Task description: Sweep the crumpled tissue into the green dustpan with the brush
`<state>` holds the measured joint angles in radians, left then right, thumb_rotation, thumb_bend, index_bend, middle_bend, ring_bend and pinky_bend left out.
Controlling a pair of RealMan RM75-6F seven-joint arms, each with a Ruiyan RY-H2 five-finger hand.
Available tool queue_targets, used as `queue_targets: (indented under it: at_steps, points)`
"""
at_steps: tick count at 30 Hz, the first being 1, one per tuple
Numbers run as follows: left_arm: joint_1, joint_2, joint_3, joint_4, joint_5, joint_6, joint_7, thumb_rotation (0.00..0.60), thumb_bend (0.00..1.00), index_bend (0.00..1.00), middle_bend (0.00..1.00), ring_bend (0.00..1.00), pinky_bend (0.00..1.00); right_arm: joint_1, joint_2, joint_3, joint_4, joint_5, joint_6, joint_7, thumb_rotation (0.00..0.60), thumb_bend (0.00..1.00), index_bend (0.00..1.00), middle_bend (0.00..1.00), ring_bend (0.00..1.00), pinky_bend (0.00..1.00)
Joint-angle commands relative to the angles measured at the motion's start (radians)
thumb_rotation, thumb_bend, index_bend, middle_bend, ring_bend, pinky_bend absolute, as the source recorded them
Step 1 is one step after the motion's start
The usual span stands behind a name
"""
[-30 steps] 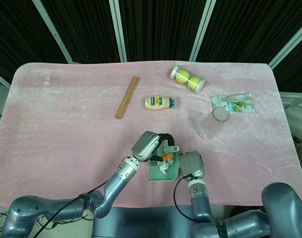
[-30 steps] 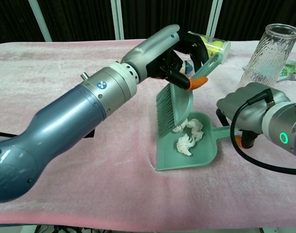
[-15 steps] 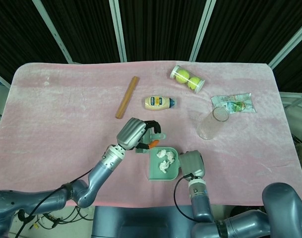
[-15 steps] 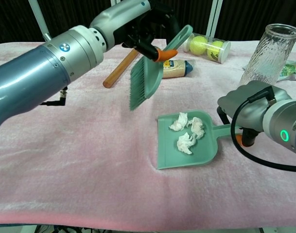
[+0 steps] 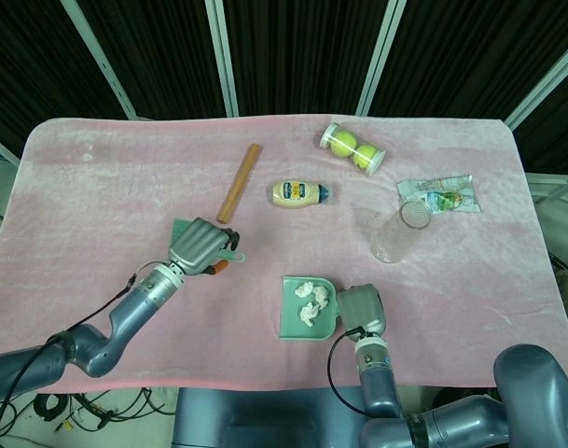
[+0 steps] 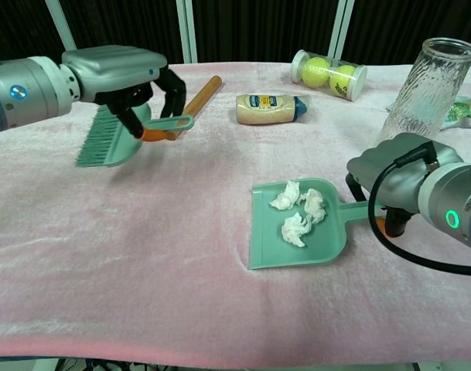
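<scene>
The green dustpan [image 6: 328,246] [image 5: 291,324] lies flat on the pink cloth with crumpled tissue pieces [image 6: 299,212] [image 5: 311,300] inside it. My right hand [image 6: 394,182] [image 5: 361,307] grips the dustpan's handle at its right end. My left hand [image 6: 115,68] [image 5: 198,245] holds the green brush [image 6: 110,135] [image 5: 183,227] by its handle, well to the left of the pan and raised above the cloth, bristles pointing left.
A wooden stick [image 5: 239,183], a mayonnaise bottle [image 5: 299,193], a tube of tennis balls [image 5: 353,149], a clear glass [image 5: 395,233] and a snack packet [image 5: 437,195] lie across the back of the cloth.
My left hand has carried the brush out of the dustpan and away to the left. The tissue pieces stay in the pan, and the right hand has not moved.
</scene>
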<state>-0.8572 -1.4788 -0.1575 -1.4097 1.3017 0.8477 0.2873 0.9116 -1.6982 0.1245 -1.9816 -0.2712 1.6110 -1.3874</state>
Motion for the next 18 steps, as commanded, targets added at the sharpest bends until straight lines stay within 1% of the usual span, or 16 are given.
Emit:
queue_targets:
  at_steps: [1,6,8,10,13,14,16,17,18]
  points:
    - [0.011,0.015,0.025,0.006,-0.017,-0.015,0.026,0.6,0.43,0.6,0.66,0.85,0.97,-0.001,-0.001,-0.001,0.002,0.0,-0.002,0.002,0.6,0.4,0.58,0.52,0.63,0.75]
    - [0.024,0.014,0.054,0.02,-0.038,-0.03,0.047,0.6,0.42,0.59,0.65,0.85,0.97,-0.004,-0.004,-0.006,0.004,-0.002,-0.004,0.005,0.6,0.4,0.58,0.52,0.63,0.75]
    - [0.027,0.01,0.063,0.026,-0.046,-0.035,0.056,0.6,0.39,0.57,0.63,0.85,0.97,-0.005,-0.003,-0.006,0.005,-0.002,-0.003,0.006,0.6,0.4,0.58,0.52,0.63,0.75]
    - [0.03,0.004,0.072,0.034,-0.058,-0.039,0.07,0.6,0.32,0.52,0.57,0.85,0.97,-0.007,-0.002,-0.008,0.006,-0.003,-0.003,0.007,0.6,0.4,0.58,0.52,0.63,0.75]
    - [0.035,-0.005,0.077,0.042,-0.081,-0.04,0.091,0.6,0.19,0.39,0.45,0.84,0.97,-0.009,0.002,-0.01,0.006,-0.004,-0.004,0.009,0.6,0.4,0.58,0.52,0.63,0.75]
    - [0.037,-0.007,0.076,0.042,-0.09,-0.037,0.097,0.6,0.13,0.31,0.4,0.84,0.97,-0.01,0.003,-0.01,0.005,-0.005,-0.004,0.009,0.6,0.4,0.58,0.52,0.63,0.75]
    - [0.04,-0.008,0.072,0.038,-0.105,-0.032,0.1,0.6,0.06,0.19,0.33,0.84,0.97,-0.01,0.006,-0.011,0.005,-0.008,-0.005,0.01,0.6,0.4,0.58,0.52,0.63,0.75]
    - [0.043,-0.008,0.067,0.034,-0.11,-0.024,0.097,0.6,0.03,0.14,0.31,0.84,0.96,-0.011,0.007,-0.012,0.004,-0.008,-0.005,0.011,0.6,0.4,0.58,0.52,0.63,0.75]
    - [0.045,-0.007,0.063,0.031,-0.113,-0.018,0.093,0.6,0.03,0.12,0.3,0.84,0.96,-0.011,0.008,-0.012,0.004,-0.009,-0.006,0.011,0.6,0.4,0.58,0.52,0.63,0.75]
